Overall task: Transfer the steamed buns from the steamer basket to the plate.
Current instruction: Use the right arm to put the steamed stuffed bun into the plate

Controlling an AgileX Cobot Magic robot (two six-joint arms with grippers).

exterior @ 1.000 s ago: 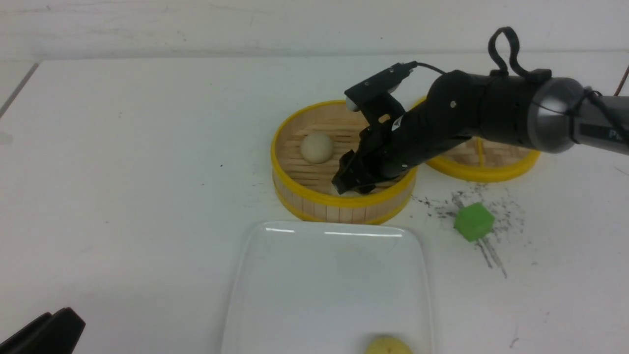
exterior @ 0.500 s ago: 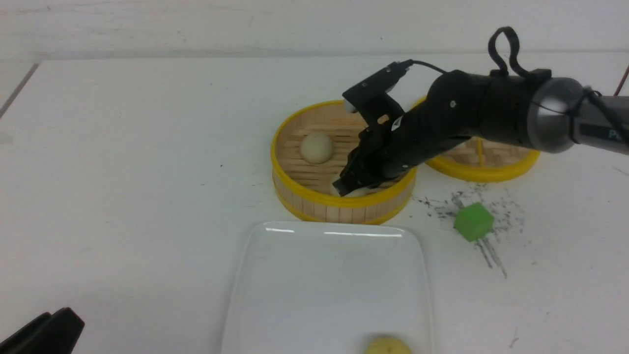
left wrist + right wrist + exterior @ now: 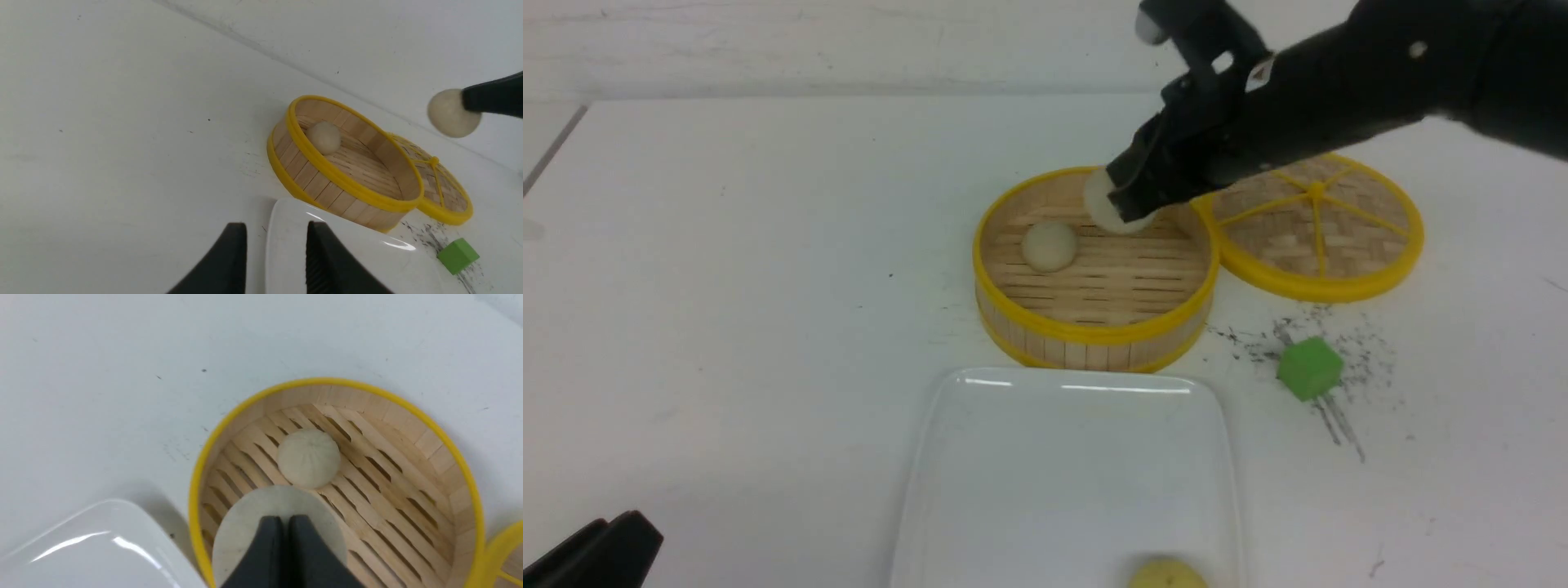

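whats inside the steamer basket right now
One off-white bun on the steamer basket floor. The right gripper holds a second bun above it, covering part of the back wall.

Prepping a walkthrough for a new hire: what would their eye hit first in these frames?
The black right gripper, shut on an off-white bun in the air above the yellow-rimmed steamer basket, where a second bun sits on the slats. Next, the yellow bun at the near edge of the white plate, and the bright green cube on the table to the right of the basket.
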